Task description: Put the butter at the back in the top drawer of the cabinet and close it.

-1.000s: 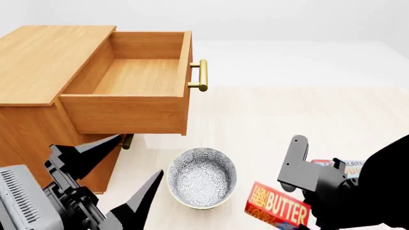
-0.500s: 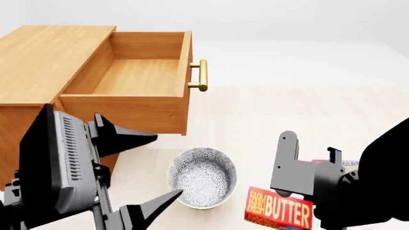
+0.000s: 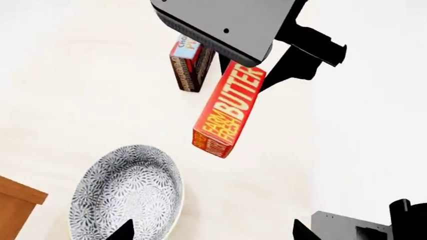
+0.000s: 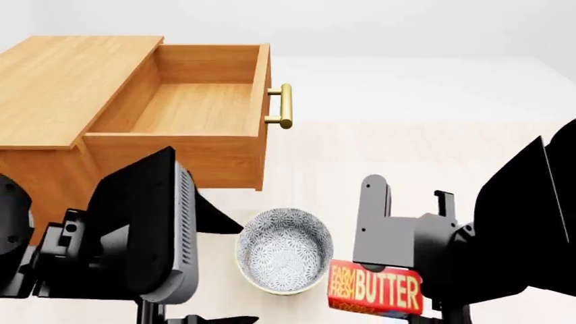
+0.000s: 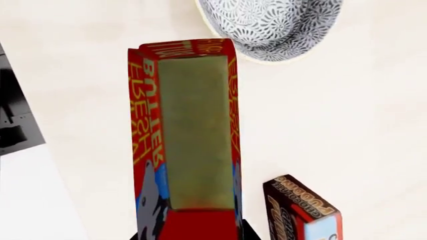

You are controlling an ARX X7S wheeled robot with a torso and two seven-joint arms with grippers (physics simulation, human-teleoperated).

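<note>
Beside the bowl, the right pincer clamps the butter — left pincer spread apart.

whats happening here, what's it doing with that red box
The right gripper is shut on the butter, holding it clear of the floor beside the patterned bowl. The top drawer of the cabinet is pulled open and nothing shows inside it, so the butter is not yet in. The left gripper hangs open near the bowl, holding nothing. A chocolate pudding box stands on the floor close to the butter.
</note>
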